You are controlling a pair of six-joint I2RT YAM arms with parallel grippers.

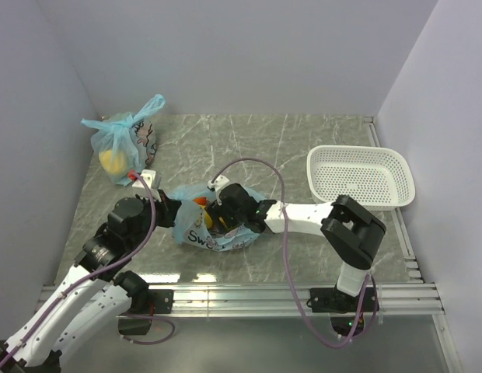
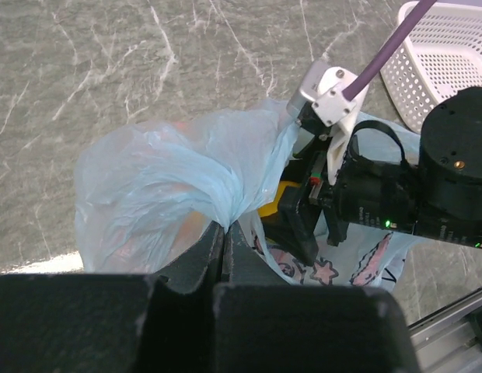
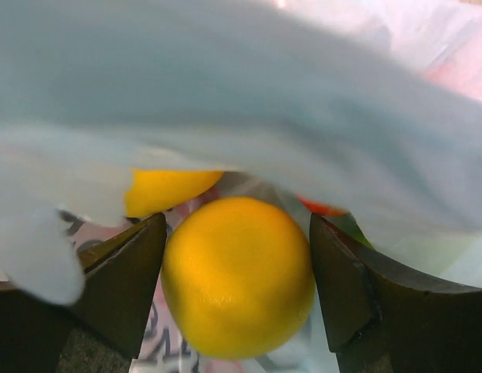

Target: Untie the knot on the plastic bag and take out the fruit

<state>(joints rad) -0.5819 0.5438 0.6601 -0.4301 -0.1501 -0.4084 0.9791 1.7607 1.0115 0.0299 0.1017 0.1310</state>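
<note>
– At far left of the table (image 1: 303, 140), toward the back wall: what to record?
– One knotted blue bag (image 1: 120, 144), standing upright, with a yellow lump visible through the film. Close to the left arm.

– Next item to the right?
– Left gripper (image 2: 224, 233). Jaws fully closed, pinching a gathered twist of film at the left end of the plastic bag (image 1: 196, 233). Film drawn into a ridge above the pinch point.

– Location of the plastic bag?
– Centre of the table, just ahead of the two arm bases. Lying slumped, with dark print facing up on the near side. Held at the left end and entered from the right by the other arm.

– Right gripper (image 3: 237, 225)?
– Inserted into the bag under a fold of blue film. Jaws spread wide, with one of the fingers (image 3: 120, 295) on each side of a round yellow-orange fruit (image 3: 237, 276). Contact between pads and fruit: not discernible.

– Other contents?
– Second yellow fruit (image 3: 167, 190) behind and left of the first. Sliver of red (image 3: 323, 206) behind and to the right. All inside the bag.

– Far right?
– White perforated basket (image 1: 361, 177), near the right wall, apart from the bag.
</note>
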